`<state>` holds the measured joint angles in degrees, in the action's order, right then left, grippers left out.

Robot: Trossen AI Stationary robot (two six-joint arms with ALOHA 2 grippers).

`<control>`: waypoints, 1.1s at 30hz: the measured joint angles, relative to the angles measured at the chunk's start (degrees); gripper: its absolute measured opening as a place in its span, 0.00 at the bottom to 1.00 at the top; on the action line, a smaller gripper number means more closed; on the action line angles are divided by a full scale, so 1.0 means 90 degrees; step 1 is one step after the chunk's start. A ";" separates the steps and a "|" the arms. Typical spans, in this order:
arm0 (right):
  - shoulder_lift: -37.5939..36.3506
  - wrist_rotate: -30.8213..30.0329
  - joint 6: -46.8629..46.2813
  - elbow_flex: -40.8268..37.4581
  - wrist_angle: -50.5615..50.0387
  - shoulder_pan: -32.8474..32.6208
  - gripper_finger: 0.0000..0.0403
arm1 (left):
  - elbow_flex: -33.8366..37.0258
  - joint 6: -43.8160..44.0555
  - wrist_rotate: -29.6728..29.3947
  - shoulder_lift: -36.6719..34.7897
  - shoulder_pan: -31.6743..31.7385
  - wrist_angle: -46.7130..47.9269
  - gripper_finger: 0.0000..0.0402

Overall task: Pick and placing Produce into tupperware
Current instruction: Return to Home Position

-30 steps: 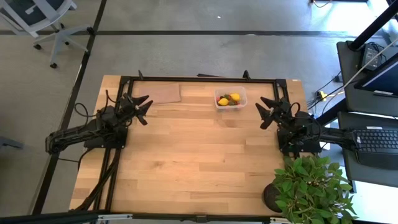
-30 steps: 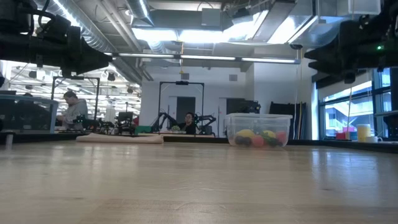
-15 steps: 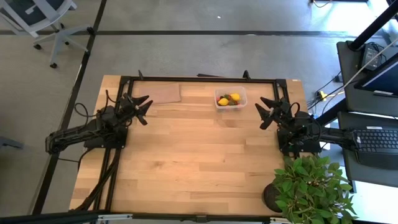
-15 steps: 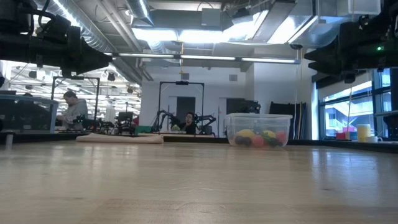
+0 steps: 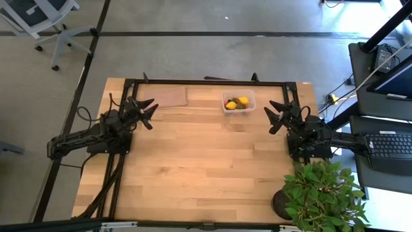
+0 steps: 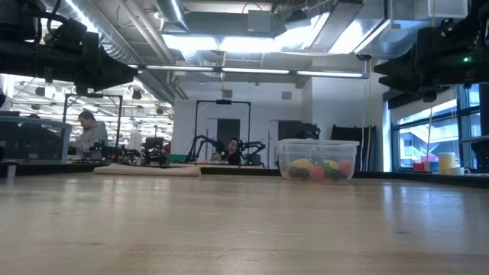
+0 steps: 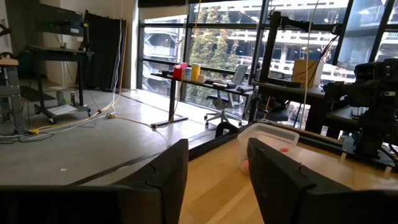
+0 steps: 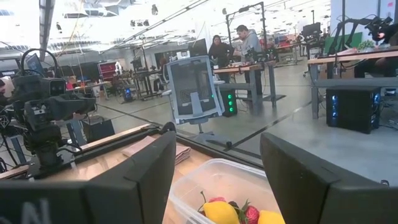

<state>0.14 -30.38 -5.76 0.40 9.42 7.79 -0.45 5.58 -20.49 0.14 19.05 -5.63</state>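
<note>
Near the tabletop [image 5: 193, 167]'s far edge, we see one tupperware [image 5: 239, 92] holding the produce [image 5: 232, 105]: two yellow pieces, the rest too small to count. Nothing has shifted since a second ago. The left pincer [image 5: 149, 110] and right pincer [image 5: 273, 116] hover open at the side edges.

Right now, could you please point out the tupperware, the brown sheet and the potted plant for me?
tupperware [image 6: 317, 150]: low view, on its clear upper wall.
brown sheet [image 5: 168, 97]: high view, on its flat middle.
potted plant [image 5: 322, 190]: high view, on its green leaves.
</note>
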 joint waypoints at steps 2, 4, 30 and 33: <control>0.0000 -0.0001 0.0023 0.0000 -0.0002 0.0000 0.58 | 0.0000 0.0000 0.0000 0.0000 0.0000 0.0000 0.39; 0.0000 -0.0001 0.0020 0.0000 -0.0002 0.0000 0.58 | 0.0000 0.0000 0.0000 0.0000 0.0000 0.0000 0.38; -0.0002 -0.0003 0.0020 0.0002 -0.0002 0.0000 0.58 | 0.0000 -0.0001 0.0000 0.0000 0.0001 -0.0001 0.37; 0.0000 -0.0002 0.0000 0.0002 -0.0002 0.0000 0.58 | 0.0000 0.0000 0.0000 0.0000 0.0000 0.0000 0.37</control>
<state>0.14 -30.40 -5.76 0.43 9.41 7.79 -0.45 5.58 -20.49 0.14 19.05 -5.63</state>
